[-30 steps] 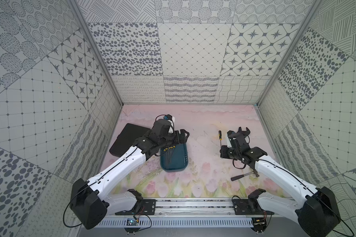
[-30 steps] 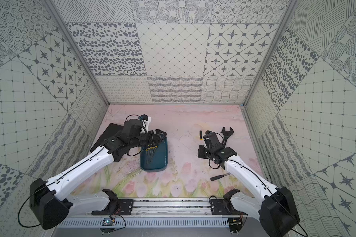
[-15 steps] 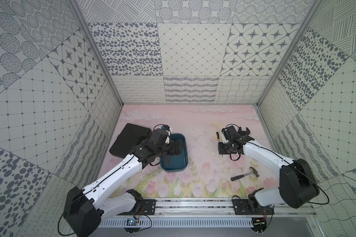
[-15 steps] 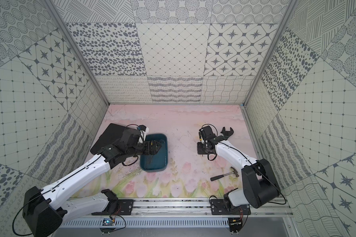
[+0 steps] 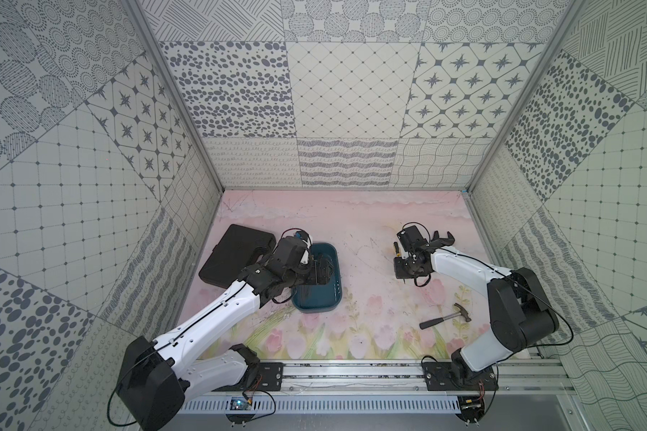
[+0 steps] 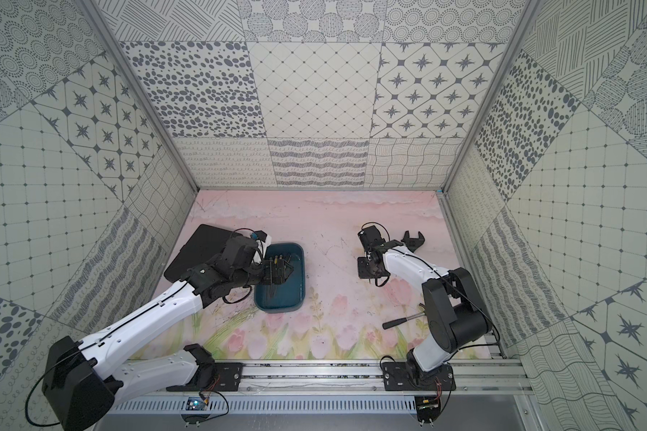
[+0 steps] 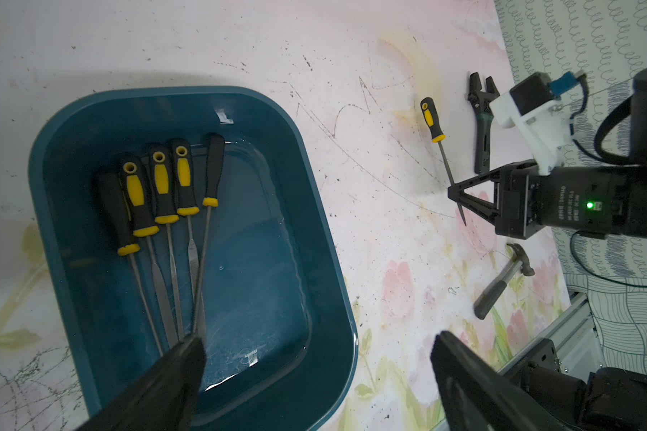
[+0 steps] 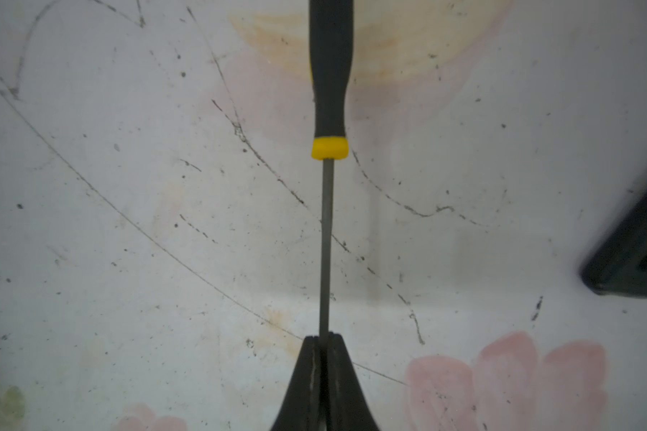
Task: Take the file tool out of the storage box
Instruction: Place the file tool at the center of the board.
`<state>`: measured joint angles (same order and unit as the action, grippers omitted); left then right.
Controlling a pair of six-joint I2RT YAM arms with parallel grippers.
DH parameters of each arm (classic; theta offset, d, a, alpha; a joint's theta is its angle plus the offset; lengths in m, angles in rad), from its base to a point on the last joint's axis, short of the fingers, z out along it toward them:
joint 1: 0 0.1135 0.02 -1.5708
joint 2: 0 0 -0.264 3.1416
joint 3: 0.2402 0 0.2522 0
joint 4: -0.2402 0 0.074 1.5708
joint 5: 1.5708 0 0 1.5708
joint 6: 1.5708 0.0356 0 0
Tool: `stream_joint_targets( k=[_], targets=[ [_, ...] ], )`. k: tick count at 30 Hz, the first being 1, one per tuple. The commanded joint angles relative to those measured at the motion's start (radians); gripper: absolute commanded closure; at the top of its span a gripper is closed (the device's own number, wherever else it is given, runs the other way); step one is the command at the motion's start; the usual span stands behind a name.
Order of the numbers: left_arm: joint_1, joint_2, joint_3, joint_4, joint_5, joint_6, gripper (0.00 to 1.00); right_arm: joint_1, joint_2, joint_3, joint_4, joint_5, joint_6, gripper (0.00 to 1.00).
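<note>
Now | room: grey-patterned walls (image 5: 352,93) on three sides | surface (image 5: 352,231): pink floral, scratched | storage box (image 5: 314,306) on surface, five files (image 7: 161,186) inside | left tool (image 7: 316,343) spread wide, empty, above box | right tool (image 8: 324,343) clamped on file (image 8: 325,242) shank, over surface, well apart from box

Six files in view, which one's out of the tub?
The file clamped by its shaft in the right gripper; the other five lie together in the tub.

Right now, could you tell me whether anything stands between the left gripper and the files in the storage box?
Nothing visible does: the left gripper hangs open over the storage box, its five files lying uncovered.
</note>
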<state>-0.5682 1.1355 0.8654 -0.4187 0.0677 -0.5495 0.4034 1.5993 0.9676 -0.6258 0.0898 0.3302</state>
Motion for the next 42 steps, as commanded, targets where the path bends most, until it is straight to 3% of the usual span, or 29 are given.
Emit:
stream_joint_targets(
  k=[1, 8, 27, 37, 42],
  targets=[
    [-0.008, -0.005, -0.006, 0.000, 0.003, 0.002, 0.01, -0.003, 0.021, 0.014, 0.001, 0.045, 0.013, 0.98],
    [-0.008, 0.016, 0.002, -0.010, -0.004, -0.003, 0.01, -0.002, 0.040, 0.013, -0.006, 0.051, 0.023, 0.98],
    [-0.008, 0.076, 0.071, -0.082, -0.058, 0.014, 0.02, -0.003, 0.074, 0.037, -0.055, 0.038, 0.020, 0.83],
    [-0.007, 0.200, 0.129, -0.116, -0.143, 0.028, 0.11, 0.000, -0.102, 0.042, -0.063, 0.006, 0.003, 0.77],
    [-0.005, 0.277, 0.166, -0.118, -0.174, 0.023, 0.20, 0.004, -0.220, 0.013, -0.027, -0.099, 0.004, 0.67]
  ],
)
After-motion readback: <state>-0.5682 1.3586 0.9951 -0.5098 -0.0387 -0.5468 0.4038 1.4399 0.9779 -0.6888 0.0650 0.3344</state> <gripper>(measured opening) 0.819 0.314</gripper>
